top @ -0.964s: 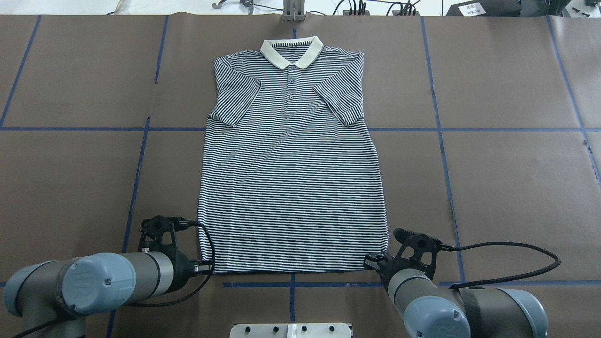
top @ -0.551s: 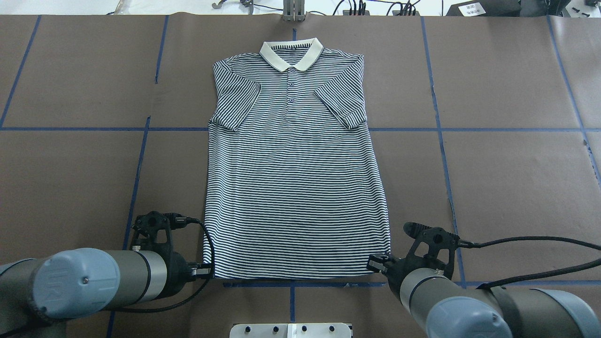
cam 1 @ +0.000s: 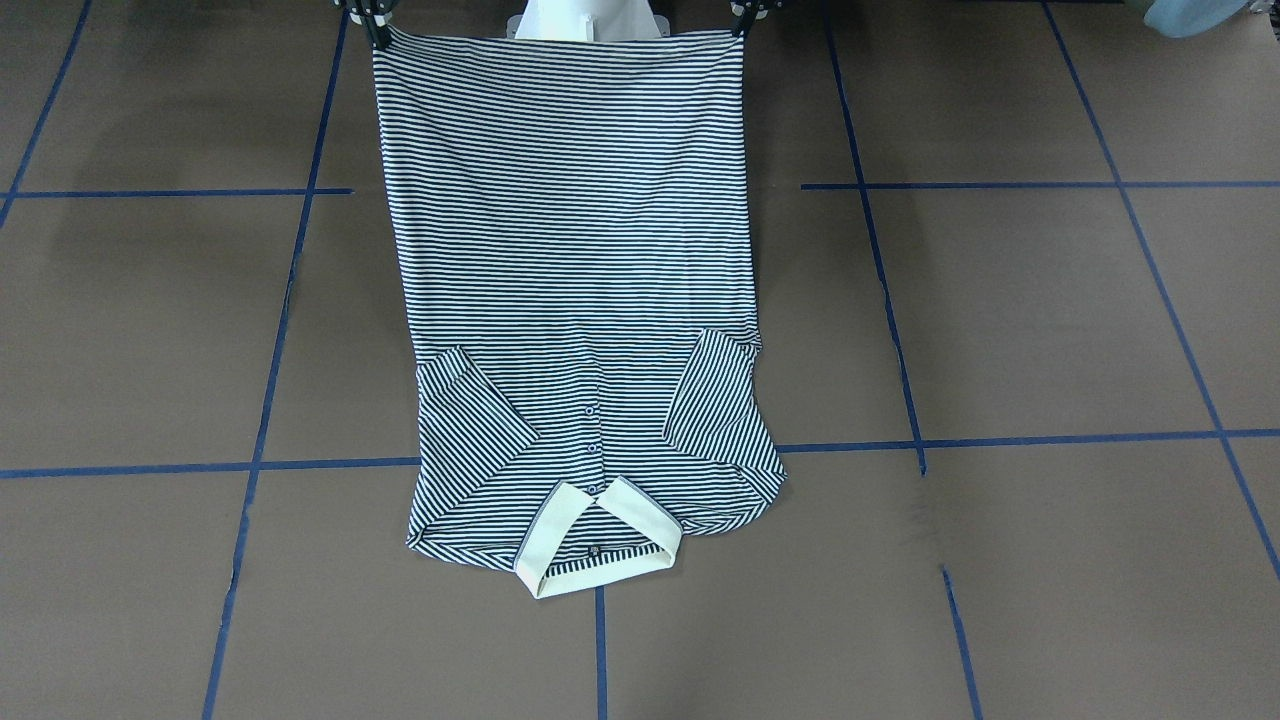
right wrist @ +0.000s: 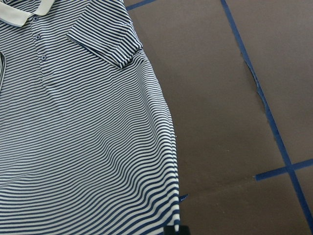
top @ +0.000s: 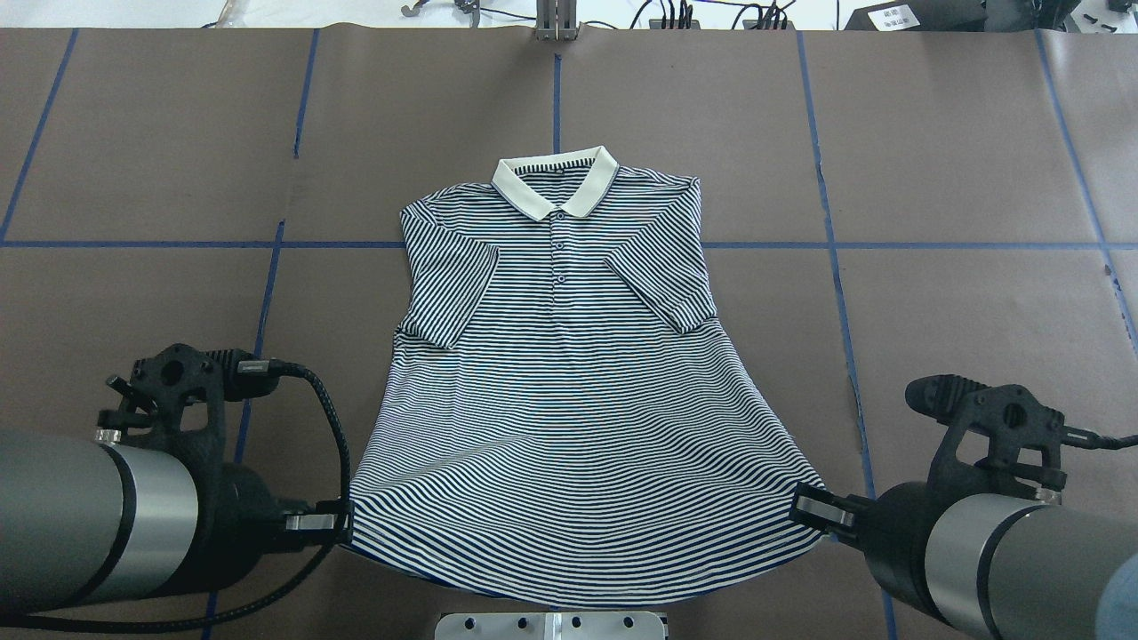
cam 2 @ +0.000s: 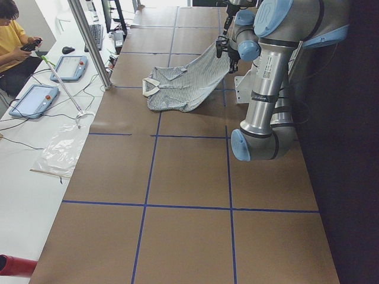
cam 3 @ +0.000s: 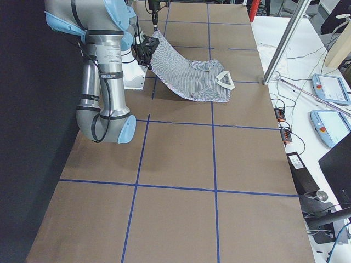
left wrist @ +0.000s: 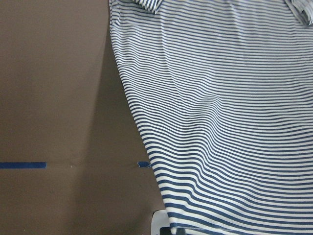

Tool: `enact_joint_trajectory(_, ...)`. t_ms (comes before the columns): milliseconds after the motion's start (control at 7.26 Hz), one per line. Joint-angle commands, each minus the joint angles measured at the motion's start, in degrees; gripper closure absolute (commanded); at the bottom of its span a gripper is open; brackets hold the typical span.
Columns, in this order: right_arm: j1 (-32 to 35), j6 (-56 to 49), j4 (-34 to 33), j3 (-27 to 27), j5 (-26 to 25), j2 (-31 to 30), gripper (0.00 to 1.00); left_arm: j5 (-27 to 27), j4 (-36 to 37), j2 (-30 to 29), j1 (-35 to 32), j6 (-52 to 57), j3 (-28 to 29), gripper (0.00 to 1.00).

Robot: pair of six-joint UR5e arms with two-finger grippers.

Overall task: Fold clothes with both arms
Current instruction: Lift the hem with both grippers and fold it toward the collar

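The striped polo shirt (top: 569, 400) lies face up, its cream collar (top: 556, 182) far from me and both sleeves folded in over the chest. Its hem is lifted off the brown table (top: 978, 178); the collar end rests on it. My left gripper (top: 333, 524) is shut on the hem's left corner. My right gripper (top: 813, 511) is shut on the hem's right corner. In the front-facing view the shirt (cam 1: 570, 250) hangs stretched between the right gripper (cam 1: 378, 25) and the left gripper (cam 1: 745, 15). The wrist views show striped cloth (left wrist: 220, 122) (right wrist: 88, 147) at each fingertip.
Blue tape lines (top: 267, 267) cross the table. The white pedestal base (top: 551, 622) stands at the near edge, under the raised hem. Beyond the far edge are a metal post (cam 2: 89, 41), tablets (cam 2: 35, 97) and a seated operator (cam 2: 12, 35).
Both grippers have risen and pulled back toward me with the hem corners. The hem has lifted and fanned wider, and the whole shirt has slid toward me away from the far edge.
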Motion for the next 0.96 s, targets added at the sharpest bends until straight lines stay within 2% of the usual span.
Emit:
enact_joint_trajectory(0, 6.4, -4.8, -1.5, -2.1, 1.6, 4.2, 1.00, -0.7, 1.6, -3.3, -10.3, 10.2, 5.4, 1.00)
enact_joint_trajectory(138, 12.3, -7.9, -1.4, -7.5, 2.6, 8.4, 1.00, -1.0, 1.5, -5.3, -14.3, 13.6, 9.6, 1.00)
enact_joint_trajectory(275, 18.2, -11.0, -0.9, -13.3, 6.0, 11.5, 1.00, -0.9, 0.9, -7.5, -16.9, 14.7, 14.1, 1.00)
enact_joint_trajectory(551, 24.5, -14.7, 0.2, -22.3, 7.6, 14.8, 1.00, -0.8, -3.8, -9.6, -21.7, 18.0, 22.6, 1.00)
enact_joint_trajectory(826, 28.6, -15.3, 15.5, -35.8, 7.6, 15.8, 1.00, -0.5, -13.1, -11.2, -25.0, 19.1, 33.3, 1.00)
